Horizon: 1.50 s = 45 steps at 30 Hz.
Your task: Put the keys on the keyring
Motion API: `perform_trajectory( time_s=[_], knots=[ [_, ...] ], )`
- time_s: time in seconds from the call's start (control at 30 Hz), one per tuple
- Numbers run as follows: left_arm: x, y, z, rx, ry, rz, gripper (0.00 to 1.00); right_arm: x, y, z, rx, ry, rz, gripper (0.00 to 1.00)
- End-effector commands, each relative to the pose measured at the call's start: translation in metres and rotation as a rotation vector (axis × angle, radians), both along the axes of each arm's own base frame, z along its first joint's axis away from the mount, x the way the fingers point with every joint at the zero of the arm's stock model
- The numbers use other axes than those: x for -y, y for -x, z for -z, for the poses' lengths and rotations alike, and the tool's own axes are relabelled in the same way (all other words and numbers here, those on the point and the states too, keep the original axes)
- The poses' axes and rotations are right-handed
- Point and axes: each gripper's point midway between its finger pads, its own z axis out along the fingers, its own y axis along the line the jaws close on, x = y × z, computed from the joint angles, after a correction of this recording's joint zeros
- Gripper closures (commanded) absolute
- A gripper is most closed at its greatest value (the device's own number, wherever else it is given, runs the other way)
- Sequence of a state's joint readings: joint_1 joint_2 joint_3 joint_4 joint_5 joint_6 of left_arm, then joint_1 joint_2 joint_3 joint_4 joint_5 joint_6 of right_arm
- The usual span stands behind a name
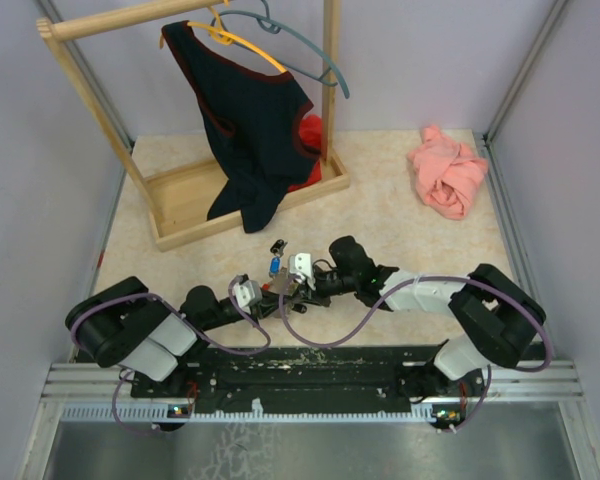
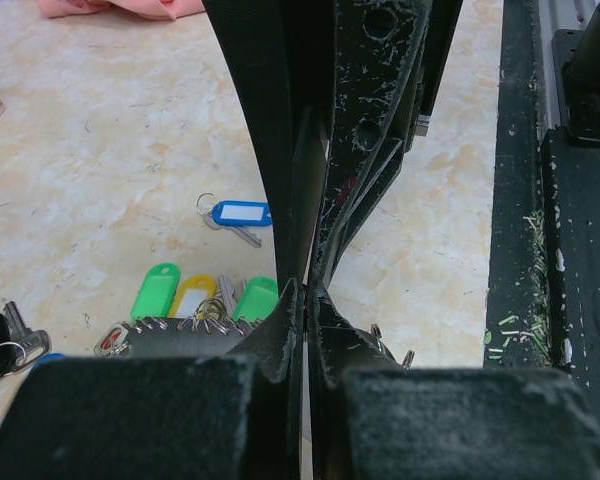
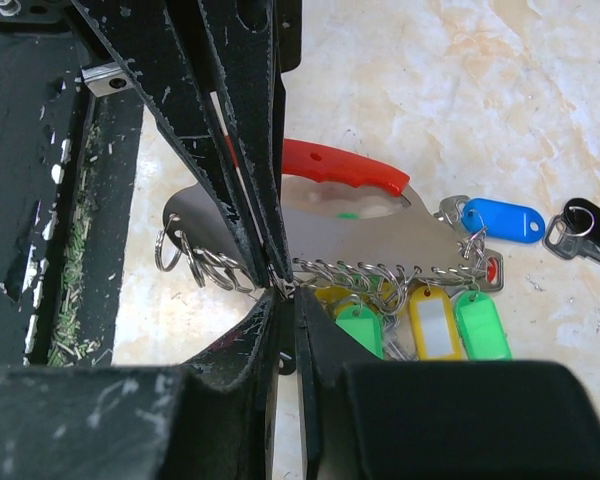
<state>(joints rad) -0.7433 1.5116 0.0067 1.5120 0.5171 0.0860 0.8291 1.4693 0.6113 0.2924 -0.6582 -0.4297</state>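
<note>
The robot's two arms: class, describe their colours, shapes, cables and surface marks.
The left arm and right arm are chunky black links, each with a pale grey-white section. A purplish-grey cable loops loosely along each. Small white blocks sit at the wrists. The fingers are long, black, tapering, flecked with pale scratches.

- Silvery keys with green and yellow plastic tags (image 3: pixel 435 325) bunched against a red-handled metal keyring (image 3: pixel 380 240), near the table's (image 1: pixel 400 220) near edge.
- Blue-tagged key (image 2: pixel 238 213) lies flat, apart.

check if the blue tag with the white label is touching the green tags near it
Apart. The left wrist view shows a strip of bare table between the blue tag and the nearest green tag.
</note>
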Motion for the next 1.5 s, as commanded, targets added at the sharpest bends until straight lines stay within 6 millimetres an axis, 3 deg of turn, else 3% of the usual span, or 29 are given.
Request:
perform_trajectory(
  time_s=[0.0, 0.13, 0.23, 0.4, 0.77, 1.47],
  knots=[
    [-0.001, 0.007, -0.033, 0.099, 0.108, 0.027, 0.99, -0.013, -0.003, -0.018, 0.034, -0.077, -0.029, 0.89],
    [-0.001, 0.006, -0.033, 0.101, 0.109, 0.026, 0.99, -0.015, -0.002, -0.022, 0.032, -0.090, -0.040, 0.89],
    [-0.001, 0.006, -0.034, 0.101, 0.110, 0.024, 0.99, -0.016, -0.002, -0.022, 0.033, -0.091, -0.044, 1.00],
    [-0.006, 0.001, -0.037, 0.101, 0.118, -0.023, 0.98, -0.007, -0.007, -0.017, 0.047, -0.021, -0.009, 1.00],
    [-0.010, -0.008, -0.019, 0.034, 0.020, -0.073, 0.76, 0.005, -0.017, -0.021, 0.077, 0.099, 0.046, 1.00],
    [0.010, -0.010, -0.005, 0.009, -0.039, 0.016, 0.69, -0.002, -0.025, -0.040, 0.095, 0.121, 0.099, 1.00]
  ],
)
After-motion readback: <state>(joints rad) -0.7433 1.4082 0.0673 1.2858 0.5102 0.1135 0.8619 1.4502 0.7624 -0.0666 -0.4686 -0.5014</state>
